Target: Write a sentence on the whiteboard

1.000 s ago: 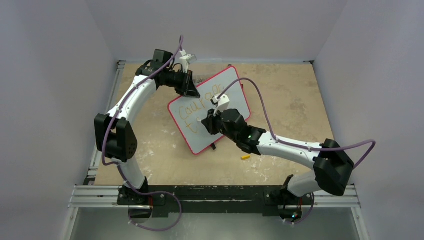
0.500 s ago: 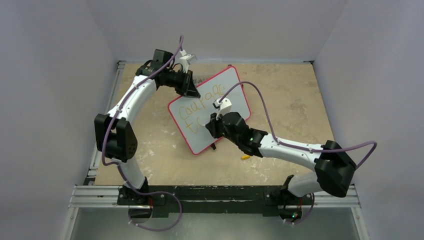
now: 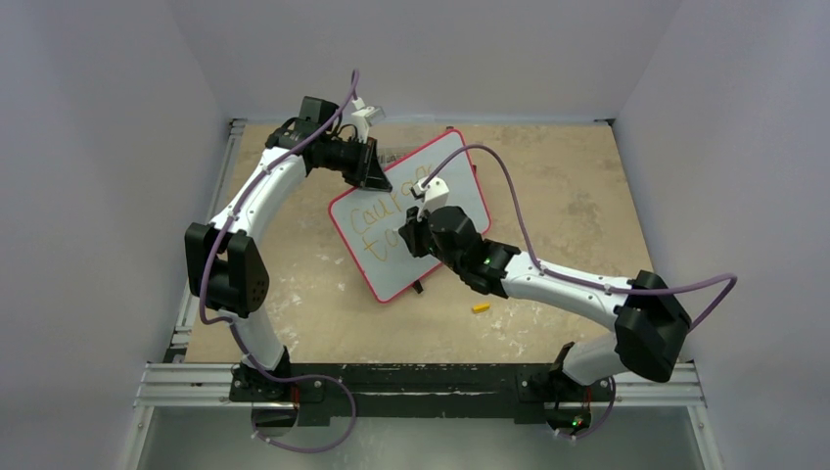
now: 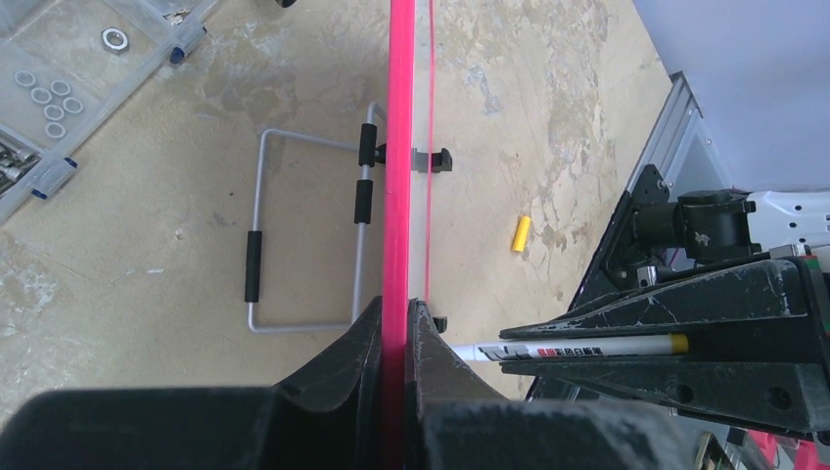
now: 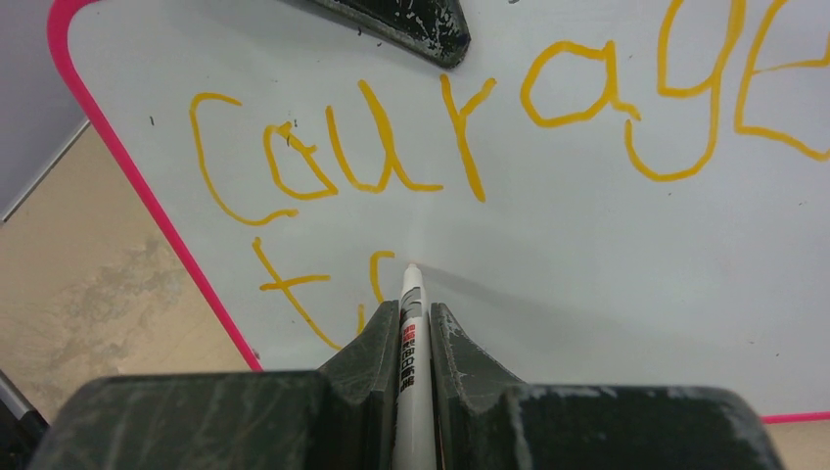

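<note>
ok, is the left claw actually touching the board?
Touching. The left wrist view shows the left claw closed on the board. Its fingers sit flush against the pink rim, one on each side, with no gap.

high overhead from the near side looking down, left wrist edge-on along the whiteboard (image 4: pixel 396 147) rim, right wrist close against its written face, whiteboard in all three

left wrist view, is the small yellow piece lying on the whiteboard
No, the small yellow piece lies on the bare table, apart from the whiteboard whose rim the left hand grips.
</note>
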Available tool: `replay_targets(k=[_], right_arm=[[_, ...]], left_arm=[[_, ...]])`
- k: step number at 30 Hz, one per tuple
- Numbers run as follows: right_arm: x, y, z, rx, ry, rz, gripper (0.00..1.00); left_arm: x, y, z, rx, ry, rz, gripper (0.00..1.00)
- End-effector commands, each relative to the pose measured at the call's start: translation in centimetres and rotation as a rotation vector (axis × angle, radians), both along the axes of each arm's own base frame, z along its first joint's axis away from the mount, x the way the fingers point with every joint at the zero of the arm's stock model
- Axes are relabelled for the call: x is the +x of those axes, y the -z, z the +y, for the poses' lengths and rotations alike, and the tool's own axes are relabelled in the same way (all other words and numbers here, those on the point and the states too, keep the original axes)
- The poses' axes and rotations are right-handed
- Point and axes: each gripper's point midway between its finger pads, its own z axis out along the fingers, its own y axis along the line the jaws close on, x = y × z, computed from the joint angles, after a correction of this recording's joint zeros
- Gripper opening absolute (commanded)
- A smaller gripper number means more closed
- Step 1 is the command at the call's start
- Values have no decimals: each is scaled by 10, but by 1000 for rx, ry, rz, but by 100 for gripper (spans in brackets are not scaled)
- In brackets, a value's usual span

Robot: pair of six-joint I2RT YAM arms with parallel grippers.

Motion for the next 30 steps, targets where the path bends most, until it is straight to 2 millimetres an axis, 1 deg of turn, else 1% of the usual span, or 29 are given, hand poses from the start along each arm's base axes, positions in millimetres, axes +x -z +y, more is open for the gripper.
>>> replay_targets(k=[1, 3, 11, 16, 18, 20, 24, 26, 30], right_arm=[[12, -18, 11, 41, -3, -38, 0], [9, -18, 16, 58, -21, -31, 0], [7, -22, 21, 99, -41, -31, 0], [5, -21, 19, 98, -40, -26, 0], [3, -23, 17, 102, -44, -27, 0], [-2, -29, 17, 122, -67, -29, 0], [-8, -45, 10, 134, -75, -49, 0], [-9, -49, 5, 129, -68, -57, 0], [-8, -48, -9, 102, -30, -72, 0]], left_arm=[[-11, 12, 2, 56, 4, 27, 0], [-11, 12, 2, 56, 3, 29, 0], [-11, 11, 4, 63, -4, 19, 0], [-10, 13, 4, 67, -8, 18, 0], [-10, 13, 4, 65, -7, 20, 0], [-10, 14, 4, 70, -10, 19, 0], [-10, 13, 5, 72, -14, 18, 0], [-10, 15, 5, 75, -15, 23, 0], [-11, 16, 5, 78, -15, 28, 0]])
